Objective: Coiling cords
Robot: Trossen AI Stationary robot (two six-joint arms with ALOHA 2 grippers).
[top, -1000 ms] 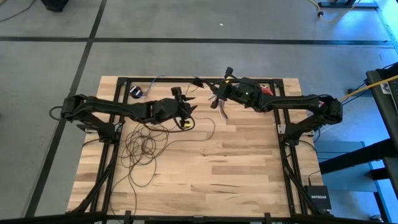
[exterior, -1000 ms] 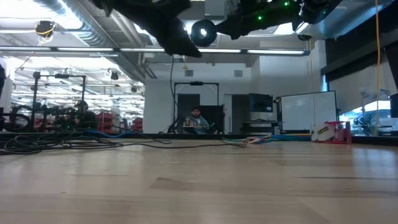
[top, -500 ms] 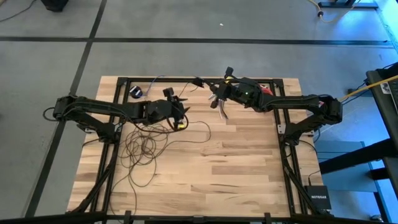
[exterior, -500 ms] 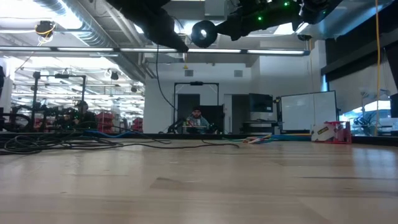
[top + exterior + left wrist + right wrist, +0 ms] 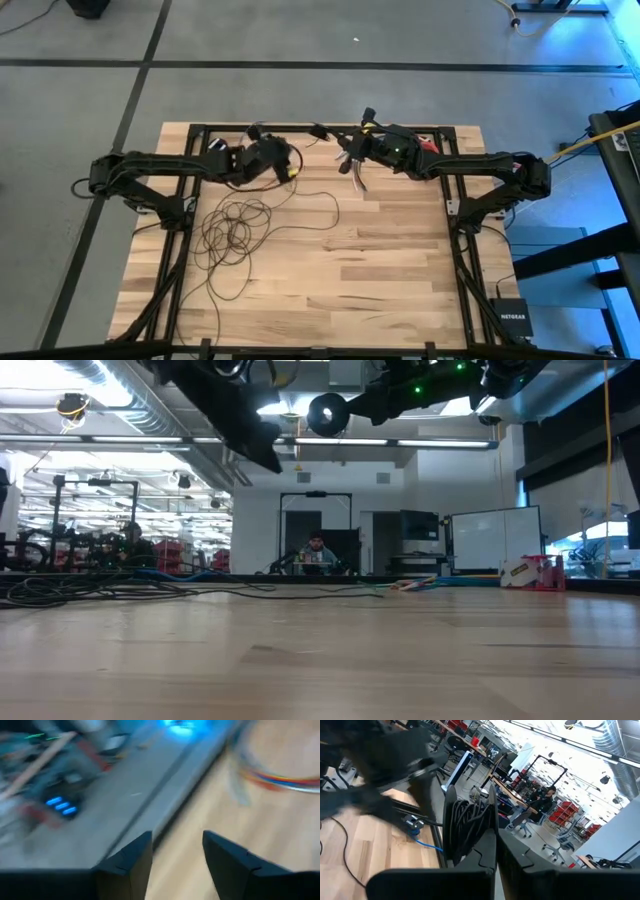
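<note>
The wooden tabletop (image 5: pixel 380 250) is in the middle of the high view, with both dark arms reaching in over its sides. The left arm comes from the left edge. The right arm comes from the right edge.

The cords (image 5: pixel 235 235) lie mostly as a loose tangle of thin dark loops on the left half of the tabletop, nearer the left edge than the middle, with one strand trailing toward the near-left corner and another curving out toward the centre. In the low view the tangle is only a flat dark line (image 5: pixel 90 590) along the far part of the tabletop; single loops cannot be made out there.

The right gripper (image 5: pixel 347 162) hangs above the far edge near its middle. In the right wrist view its fingers (image 5: pixel 492 840) are pressed on a bundle of coiled dark cord (image 5: pixel 465 822), which stands up between them.

The left gripper (image 5: pixel 290 165) is over the far-left part of the tabletop, close to the far edge. The left wrist view is smeared; its fingers (image 5: pixel 130 862) stand spread with a clear gap and nothing seen between them. Whether a strand touches them cannot be told.
</note>
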